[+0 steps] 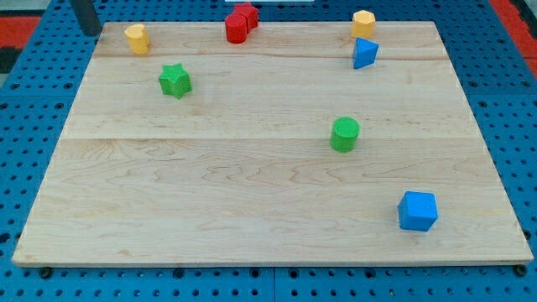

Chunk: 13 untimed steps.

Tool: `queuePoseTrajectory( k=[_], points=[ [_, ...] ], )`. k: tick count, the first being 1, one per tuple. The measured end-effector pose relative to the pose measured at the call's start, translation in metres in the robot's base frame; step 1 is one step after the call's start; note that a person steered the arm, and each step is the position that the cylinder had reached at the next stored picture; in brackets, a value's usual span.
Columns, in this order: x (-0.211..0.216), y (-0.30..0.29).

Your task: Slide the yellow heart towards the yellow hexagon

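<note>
The yellow heart [137, 39] stands near the board's top left corner. The yellow hexagon [362, 23] stands at the top edge, towards the view's right. The dark rod comes in at the view's top left, and my tip [91, 33] rests at the board's top left corner. It is a little to the left of the yellow heart and does not touch it. The yellow hexagon is far to the tip's right.
Two red blocks [239, 23] stand close together at the top edge between the two yellow blocks. A green star [174, 80] is below the heart. A blue triangular block [364, 53] is just below the hexagon. A green cylinder [344, 134] and a blue cube [417, 210] stand lower right.
</note>
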<state>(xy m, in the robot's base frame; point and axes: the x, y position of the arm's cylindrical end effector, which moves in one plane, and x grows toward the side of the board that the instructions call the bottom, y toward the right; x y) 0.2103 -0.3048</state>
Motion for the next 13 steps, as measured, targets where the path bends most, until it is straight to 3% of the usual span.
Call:
queuePoseTrajectory(
  k=[3, 6, 8, 10, 11, 13],
  points=[
    [0.012, 0.097],
    [0.046, 0.132],
    [0.056, 0.224],
    [0.104, 0.224],
    [0.117, 0.256],
    [0.073, 0.336]
  ],
)
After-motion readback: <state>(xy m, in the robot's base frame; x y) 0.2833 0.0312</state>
